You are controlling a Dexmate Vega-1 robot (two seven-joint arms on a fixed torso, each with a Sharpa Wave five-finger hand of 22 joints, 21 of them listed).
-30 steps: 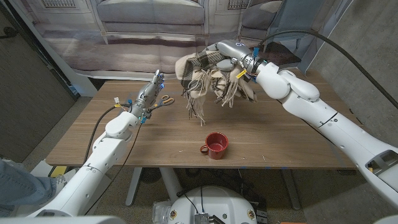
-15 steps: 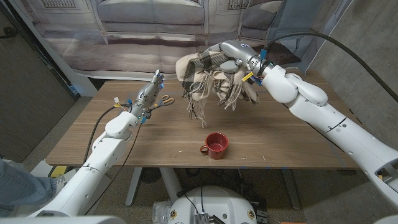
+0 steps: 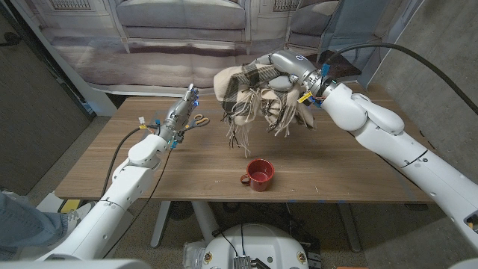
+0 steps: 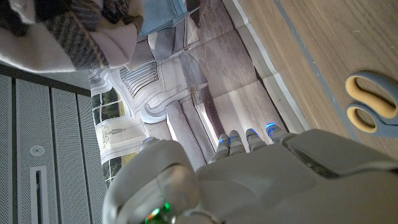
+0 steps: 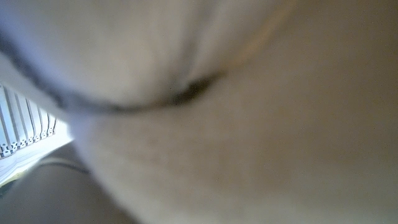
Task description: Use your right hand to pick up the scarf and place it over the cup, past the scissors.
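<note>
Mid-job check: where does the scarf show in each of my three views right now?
Head view: scarf hangs from the right hand, upper middle, above the table, beyond the cup.
Left wrist view: a plaid fold at the upper left corner.
Right wrist view: blurred beige cloth against the lens.
Shared landmark: the scissors, in head and left wrist views.

Beige-brown plaid scarf (image 3: 250, 93); red cup (image 3: 259, 174)
</note>
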